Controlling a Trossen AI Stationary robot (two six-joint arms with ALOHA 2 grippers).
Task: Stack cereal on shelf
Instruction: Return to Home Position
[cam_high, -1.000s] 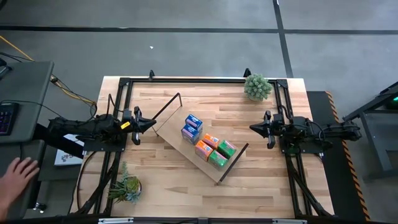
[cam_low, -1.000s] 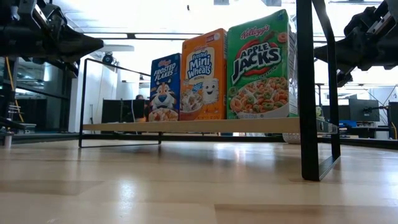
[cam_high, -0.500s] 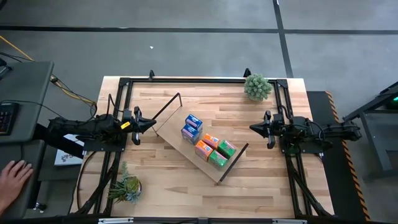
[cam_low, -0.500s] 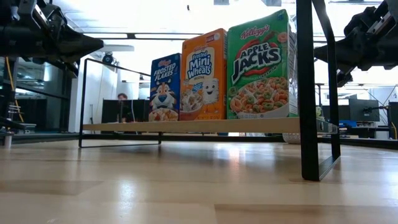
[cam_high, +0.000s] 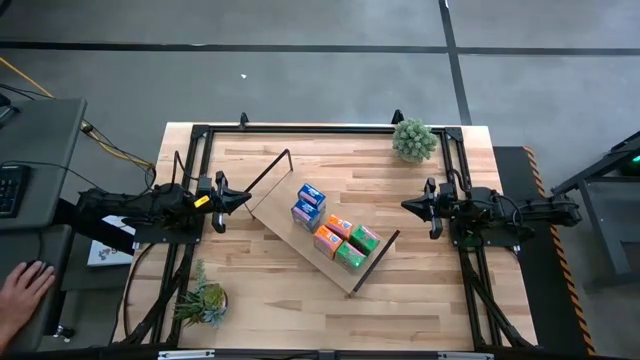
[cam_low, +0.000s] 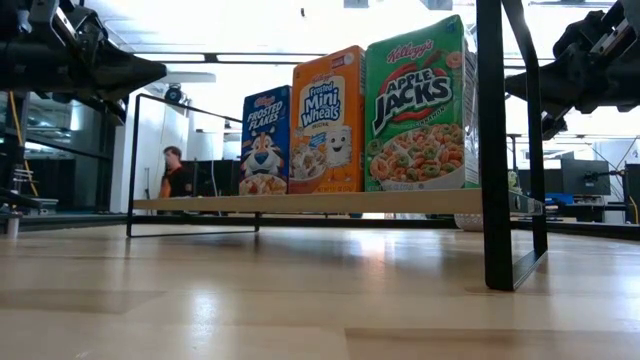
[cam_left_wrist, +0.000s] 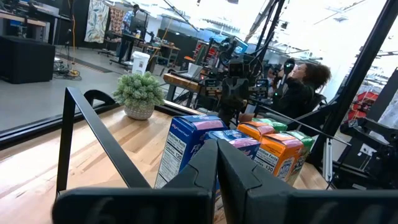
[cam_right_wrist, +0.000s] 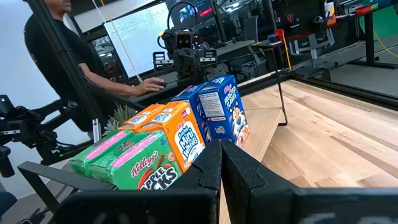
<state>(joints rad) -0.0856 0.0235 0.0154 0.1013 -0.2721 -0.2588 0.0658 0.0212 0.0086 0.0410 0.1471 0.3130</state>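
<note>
The shelf (cam_high: 272, 207), a light-wood board with black wire end frames, lies slantwise at mid-table on its frames (cam_low: 510, 150). Blue (cam_high: 309, 204), orange (cam_high: 331, 235) and green (cam_high: 358, 247) cereal boxes stand upright in a row on the board. They show side by side in the low view: blue (cam_low: 266, 140), orange (cam_low: 327, 120), green (cam_low: 418, 105). My left gripper (cam_high: 241, 198) is shut and empty, off the shelf's left end, above the table. My right gripper (cam_high: 408, 205) is shut and empty, off the shelf's right end.
A potted plant (cam_high: 413, 139) stands at the far right corner and another (cam_high: 203, 300) at the near left. Black rails (cam_high: 300, 128) border the tabletop. A person's hand (cam_high: 22, 290) rests beside the table's left side. A person (cam_right_wrist: 62, 56) stands beyond the table.
Both arms have kept still and the boxes have stayed on the shelf. The person's hand beside the table's left side has drawn back toward the near left. A person in the far room has walked leftward in the low view.
</note>
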